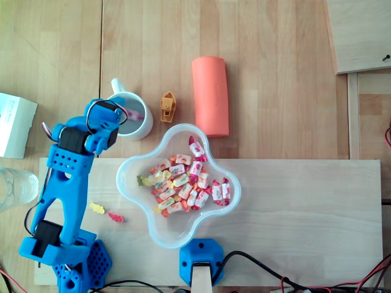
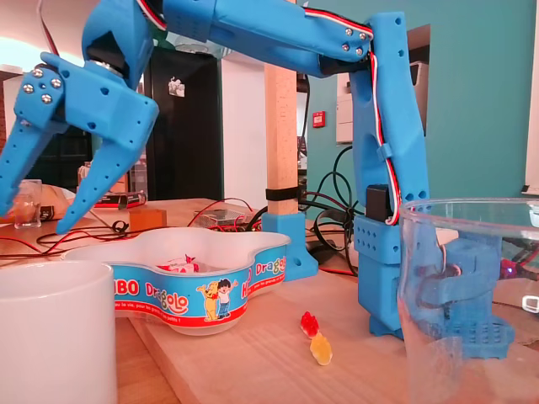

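Blue plastic jaws hang spread and empty over the smooth white ceramic mug point(image 1: 142, 127), beside the lobed translucent bowl point(image 1: 125, 177) of glossy wrapped sweets point(image 1: 183, 182) on the wooden desk point(image 1: 305, 213).

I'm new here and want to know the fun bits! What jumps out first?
The bright blue robot arm stands out at once, its open gripper poised over a white mug. Next to it, a wavy bowl in the middle of the board holds a heap of wrapped sweets, and a salmon-pink roll lies above it in the overhead view.
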Motion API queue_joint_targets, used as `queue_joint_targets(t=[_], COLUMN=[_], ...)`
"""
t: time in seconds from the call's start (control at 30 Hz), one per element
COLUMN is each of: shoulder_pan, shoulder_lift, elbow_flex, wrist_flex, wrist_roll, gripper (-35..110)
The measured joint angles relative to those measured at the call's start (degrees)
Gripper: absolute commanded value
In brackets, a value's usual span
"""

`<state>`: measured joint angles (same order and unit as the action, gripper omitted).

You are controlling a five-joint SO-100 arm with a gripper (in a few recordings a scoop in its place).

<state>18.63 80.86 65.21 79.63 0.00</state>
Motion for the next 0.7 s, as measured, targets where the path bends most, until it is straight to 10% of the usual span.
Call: queue_joint_targets(t=[0.7], shoulder_pan=[-10.37], shoulder_lift=[1.41], elbow_flex=[-3.25], wrist_flex=[0.0], wrist_roll=[0.97], gripper=[23])
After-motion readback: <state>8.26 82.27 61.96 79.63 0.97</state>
